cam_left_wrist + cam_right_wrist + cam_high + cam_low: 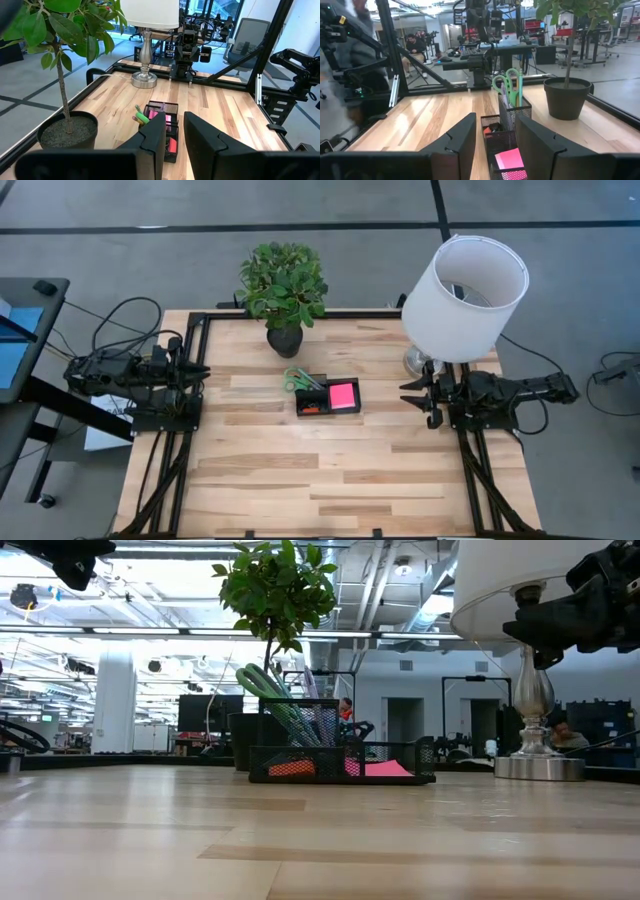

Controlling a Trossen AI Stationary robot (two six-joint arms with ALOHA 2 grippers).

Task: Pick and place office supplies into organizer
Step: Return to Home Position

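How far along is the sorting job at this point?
It looks nearly finished. The green-handled scissors and pink square sticky-note pad sit in the black mesh desk organizer. No loose supplies show on the light wooden table. Nothing is in hand: the left tool and right tool are open and empty at opposite table edges. Probably only parking the arms is left.

Organizer (162, 107) near end hidden behind left claw (173, 122). Pad (509, 159) between right claw (495, 120) fingers, near part veiled by mesh. Red bits (488, 131) beyond it too small to identify.
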